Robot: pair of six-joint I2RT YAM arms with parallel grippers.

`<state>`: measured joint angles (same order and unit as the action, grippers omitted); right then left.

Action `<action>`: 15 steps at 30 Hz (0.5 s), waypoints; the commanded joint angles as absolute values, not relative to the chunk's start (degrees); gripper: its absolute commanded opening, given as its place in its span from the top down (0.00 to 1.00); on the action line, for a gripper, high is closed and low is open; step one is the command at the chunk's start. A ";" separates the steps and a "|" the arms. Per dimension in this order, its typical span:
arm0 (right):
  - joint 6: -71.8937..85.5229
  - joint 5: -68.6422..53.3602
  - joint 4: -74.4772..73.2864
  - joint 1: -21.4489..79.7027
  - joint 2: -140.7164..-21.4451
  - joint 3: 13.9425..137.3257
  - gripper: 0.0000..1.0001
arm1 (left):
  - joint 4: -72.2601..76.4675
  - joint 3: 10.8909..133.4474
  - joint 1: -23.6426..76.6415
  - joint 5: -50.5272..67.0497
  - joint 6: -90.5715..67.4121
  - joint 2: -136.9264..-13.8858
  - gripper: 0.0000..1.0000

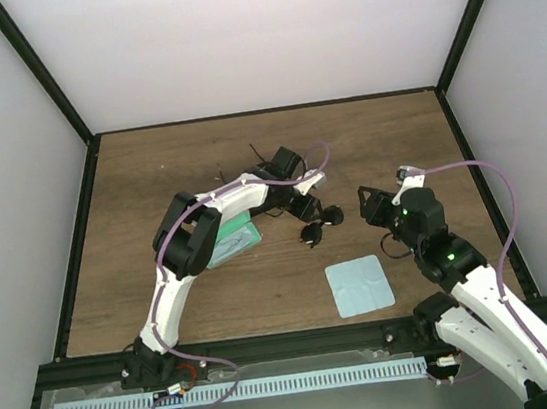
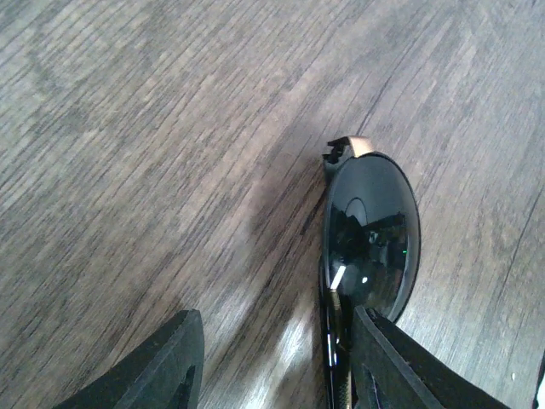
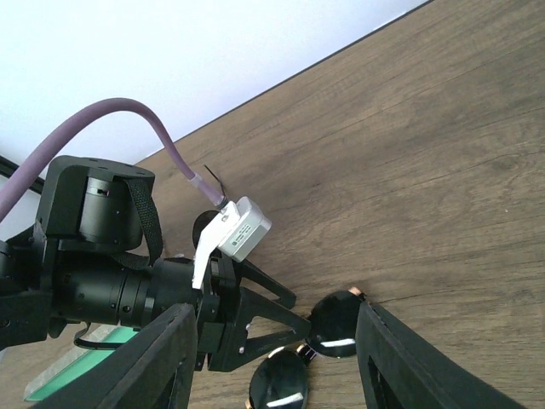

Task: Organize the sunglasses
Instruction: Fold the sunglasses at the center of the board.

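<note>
One pair of sunglasses (image 1: 321, 224) with round dark lenses lies on the wooden table at mid-table. My left gripper (image 1: 306, 206) is open and low over it. In the left wrist view one lens (image 2: 372, 234) lies just ahead of the right finger (image 2: 409, 366), with the frame's bridge against that finger's inner edge; the left gripper (image 2: 272, 366) holds nothing. My right gripper (image 1: 366, 204) is open and empty, to the right of the pair. The right wrist view shows the right gripper (image 3: 272, 366), both lenses (image 3: 334, 322) and the left gripper (image 3: 255, 315). I cannot make out a second pair.
A teal oblong case (image 1: 233, 238) lies under the left forearm, also in the right wrist view (image 3: 77, 371). A light blue cloth (image 1: 360, 285) lies near the front. A thin dark loop (image 1: 392, 246) shows below the right wrist. Black frame rails edge the table.
</note>
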<state>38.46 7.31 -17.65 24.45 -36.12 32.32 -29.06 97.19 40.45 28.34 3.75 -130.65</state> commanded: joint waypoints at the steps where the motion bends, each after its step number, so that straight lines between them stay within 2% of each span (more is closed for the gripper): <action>1: 37.72 7.76 -17.69 24.10 -35.97 34.06 0.47 | -33.76 97.75 40.69 28.58 7.08 -131.97 0.51; 7: 37.74 7.73 -17.88 24.09 -35.67 34.05 0.47 | -36.38 99.26 40.64 26.36 8.11 -131.61 0.56; 15: 37.40 7.35 -17.51 24.08 -36.18 33.69 0.47 | -34.46 97.36 40.74 27.46 7.10 -128.63 0.58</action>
<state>38.26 7.18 -17.63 24.45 -36.16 32.29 -33.10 98.43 40.45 27.33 6.63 -130.69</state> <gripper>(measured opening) 0.531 0.424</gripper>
